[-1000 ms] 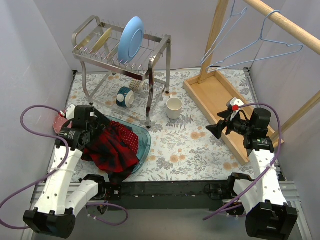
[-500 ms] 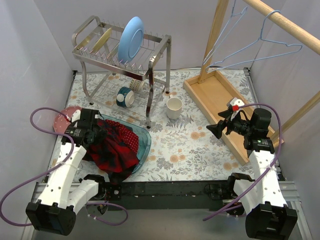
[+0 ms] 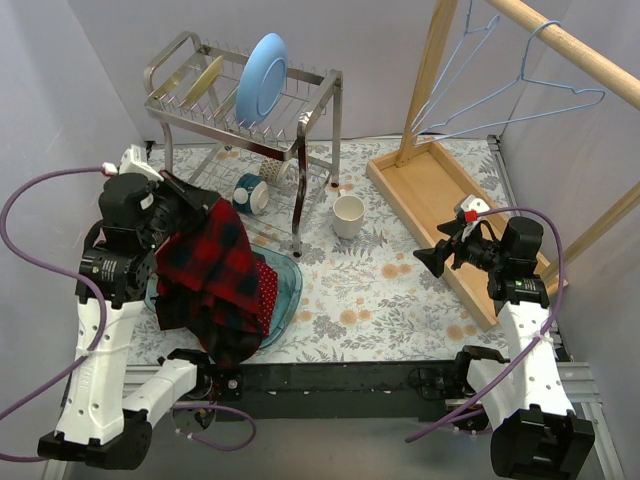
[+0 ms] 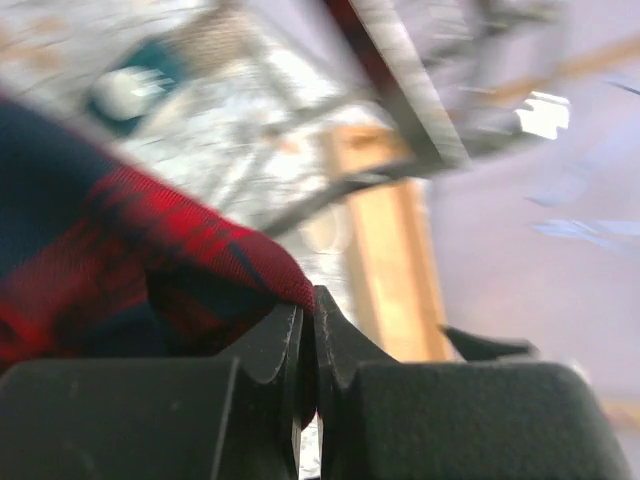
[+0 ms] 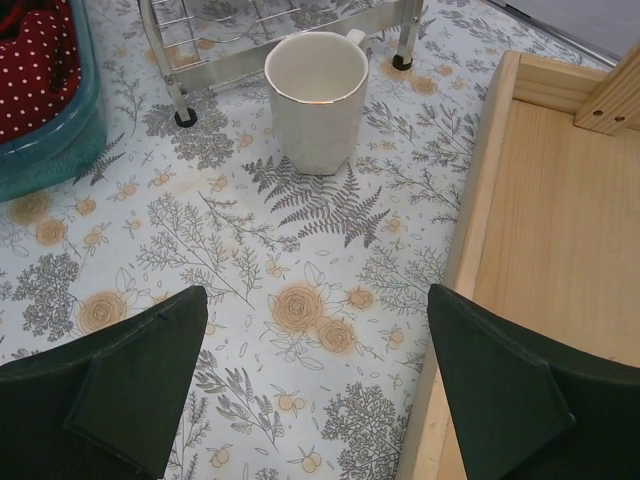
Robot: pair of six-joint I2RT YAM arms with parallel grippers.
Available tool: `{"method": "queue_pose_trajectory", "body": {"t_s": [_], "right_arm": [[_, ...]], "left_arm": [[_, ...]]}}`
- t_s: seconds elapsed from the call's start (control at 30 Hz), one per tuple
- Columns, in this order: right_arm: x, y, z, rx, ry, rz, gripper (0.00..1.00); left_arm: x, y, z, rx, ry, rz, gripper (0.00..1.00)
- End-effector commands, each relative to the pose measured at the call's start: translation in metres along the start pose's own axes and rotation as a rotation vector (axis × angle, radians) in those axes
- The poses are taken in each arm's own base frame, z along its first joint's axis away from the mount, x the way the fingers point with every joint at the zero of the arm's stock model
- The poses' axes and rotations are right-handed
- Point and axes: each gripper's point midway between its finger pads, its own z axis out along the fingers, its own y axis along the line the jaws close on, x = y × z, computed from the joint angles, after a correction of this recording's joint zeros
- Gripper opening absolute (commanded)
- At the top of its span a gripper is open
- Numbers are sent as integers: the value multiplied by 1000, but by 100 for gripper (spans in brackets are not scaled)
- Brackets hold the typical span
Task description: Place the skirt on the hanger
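Note:
The red, white-dotted garment [image 3: 270,290] lies in a clear teal bin [image 3: 292,272], mostly covered; the right wrist view shows a corner of the garment [image 5: 35,70] in that bin [image 5: 45,160]. My left gripper [image 3: 192,205] is raised over the bin's left side. It is shut on a fold of the dark red-and-navy plaid skirt [image 3: 215,270], which hangs from it down into the bin. In the left wrist view that gripper [image 4: 310,310] pinches the plaid skirt [image 4: 120,240]. A blue wire hanger [image 3: 540,95] hangs on the wooden rail [image 3: 575,45] at the back right. My right gripper [image 3: 425,260] [image 5: 315,295] stands open over the flowered table, holding nothing.
A steel dish rack [image 3: 200,105] with a blue plate [image 3: 262,75] stands at the back left, a teal mug [image 3: 248,192] beneath it. A white cup [image 3: 348,215] [image 5: 315,95] stands mid-table. A wooden tray [image 3: 440,200] [image 5: 540,220] lies under the rail.
My left gripper has shut on the plaid skirt in the bin and lifted it up and back, so it now hangs. The right arm has not moved.

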Motion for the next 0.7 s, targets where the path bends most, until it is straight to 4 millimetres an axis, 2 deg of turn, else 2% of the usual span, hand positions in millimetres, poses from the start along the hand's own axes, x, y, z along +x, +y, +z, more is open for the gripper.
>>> {"method": "queue_pose_trajectory", "body": {"t_s": [0.0, 0.03, 0.1, 0.13, 0.17, 0.2, 0.23, 0.27, 0.3, 0.37, 0.4, 0.5, 0.6, 0.63, 0.67], "right_arm": [[-7, -3, -1, 15, -16, -43, 99], [-6, -3, -1, 17, -14, -41, 99], [-6, -4, -2, 23, -12, -47, 99], [-5, -5, -2, 27, -9, -46, 99], [-5, -5, -2, 30, -8, -47, 99], [-5, -6, -2, 31, -8, -50, 99], [-6, -6, -2, 35, -8, -51, 99], [-6, -7, -2, 38, -8, -54, 99], [-6, -6, -2, 36, -7, -53, 99], [-7, -8, -3, 43, -7, -58, 99], [-6, -8, -3, 44, -6, -57, 99], [-7, -9, -3, 49, -4, -62, 99], [-8, -12, -4, 62, -2, -71, 99], [-8, -13, -4, 66, 0, -72, 99], [-9, -14, -4, 70, 2, -75, 99]], "left_arm": [[-17, -124, -58, 589, 22, 157, 0], [-25, -144, -70, 683, -6, 182, 0], [-27, -164, -79, 777, 17, 187, 0], [-33, -183, -98, 865, 5, 218, 0], [-35, -189, -93, 881, 21, 216, 0], [-39, -197, -98, 911, 22, 219, 0], [-42, -211, -114, 979, 24, 229, 0], [-44, -217, -117, 1005, 30, 229, 0], [-46, -222, -112, 1017, 50, 215, 0], [-47, -234, -122, 1092, 78, 207, 0], [-48, -238, -118, 1107, 94, 196, 0], [-51, -256, -134, 1224, 125, 178, 0], [-43, -278, -139, 1321, 176, 151, 0], [-28, -289, -133, 1351, 240, 136, 0], [-21, -296, -133, 1372, 259, 141, 0]]}}
